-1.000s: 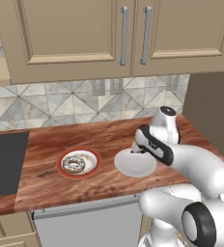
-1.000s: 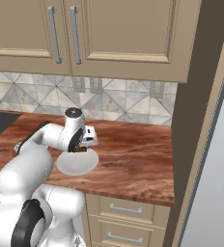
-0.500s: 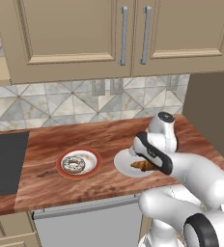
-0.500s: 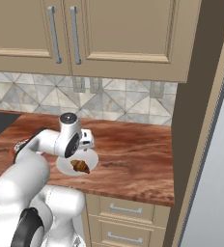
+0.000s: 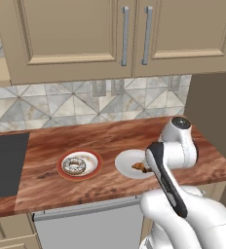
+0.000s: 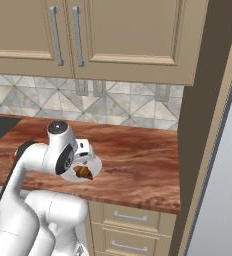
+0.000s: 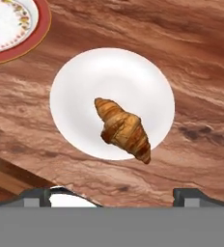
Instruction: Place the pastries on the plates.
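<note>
Both pastries sit on plates as I read it. The donut lies on the red-rimmed plate to the left, and the croissant rests on the plain white plate, a little toward the near rim, with one tip reaching over that edge in my hand view. The two plates stand near each other on the wooden surface, not touching. My end effector hangs above the white plate with its jaws spread fully wide and nothing between them; the fingertips are well clear of the croissant. I judge the placing step finished, so the task looks essentially done. What remains, I think, is only to lift the arm straight away without brushing the croissant or nudging the plate.
</note>
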